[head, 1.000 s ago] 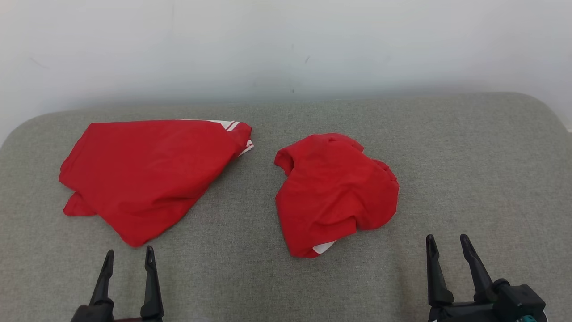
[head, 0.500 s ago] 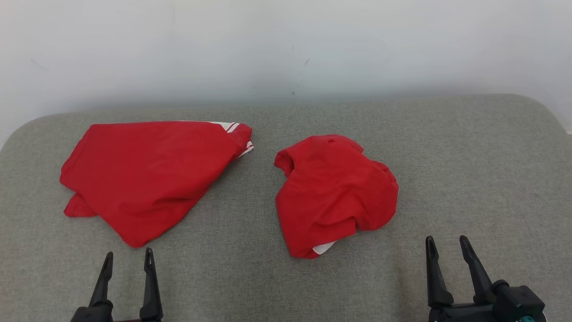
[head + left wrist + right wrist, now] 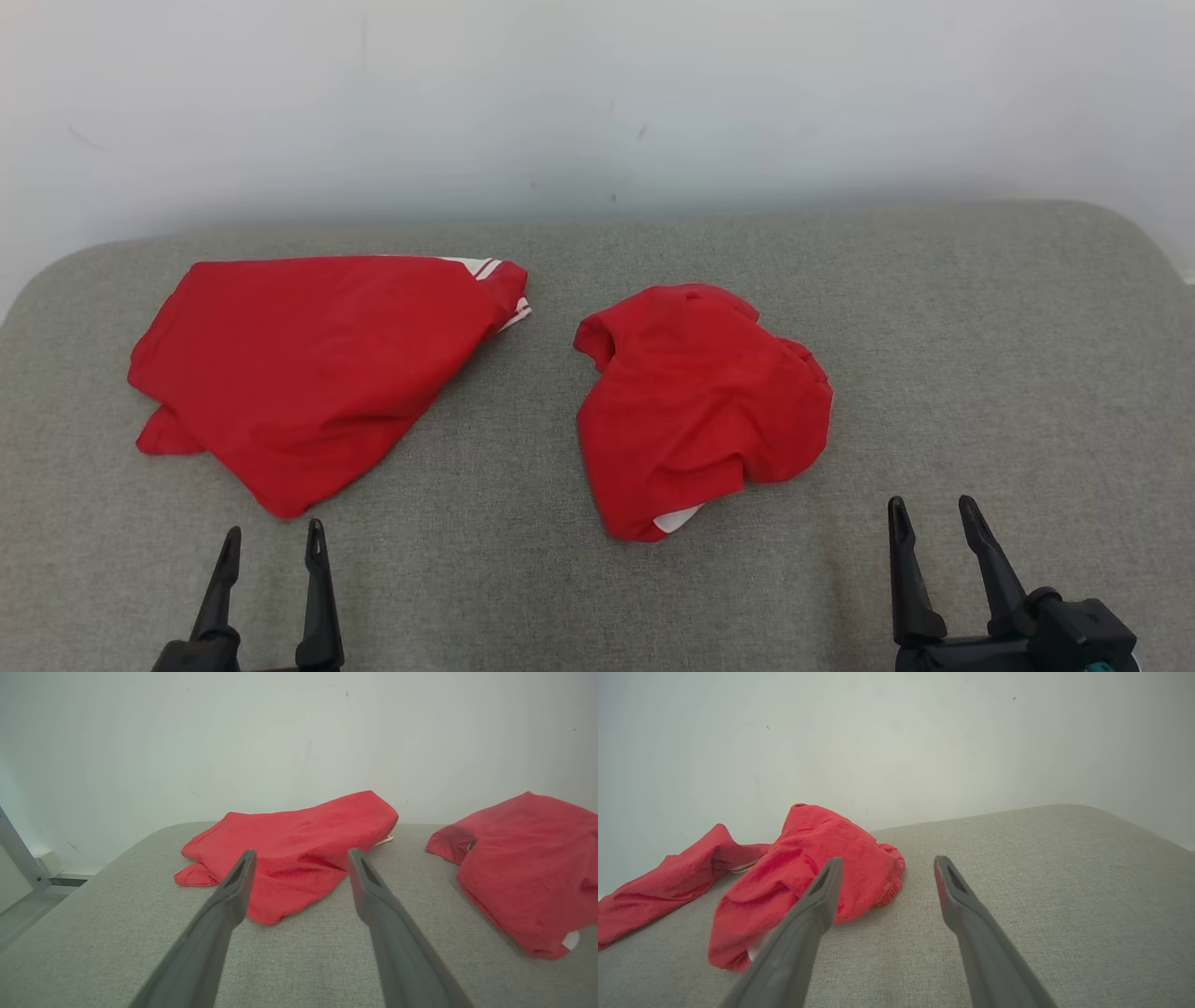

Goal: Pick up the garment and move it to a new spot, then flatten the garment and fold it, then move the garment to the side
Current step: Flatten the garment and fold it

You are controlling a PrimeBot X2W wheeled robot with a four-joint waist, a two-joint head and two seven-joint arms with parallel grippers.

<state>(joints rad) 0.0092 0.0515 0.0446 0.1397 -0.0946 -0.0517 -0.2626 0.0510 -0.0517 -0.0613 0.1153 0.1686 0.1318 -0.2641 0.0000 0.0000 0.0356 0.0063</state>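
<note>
Slender black left pincer, matching right pincer

Grey fabric-covered table with rounded far corners, set against a pale wall. Lying on it toward the left, a flattish red garment with white stripes at its far right corner. Near the middle, apart from it across bare fabric, a crumpled red garment with a white label at its near edge.

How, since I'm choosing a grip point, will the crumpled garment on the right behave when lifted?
Probably floppy: the crumpled garment lies in soft folds, so it should sag and unfurl from one pinch. Likely light, thin cloth. Pushed across the woven cushion, it may bunch, not slide.
</note>
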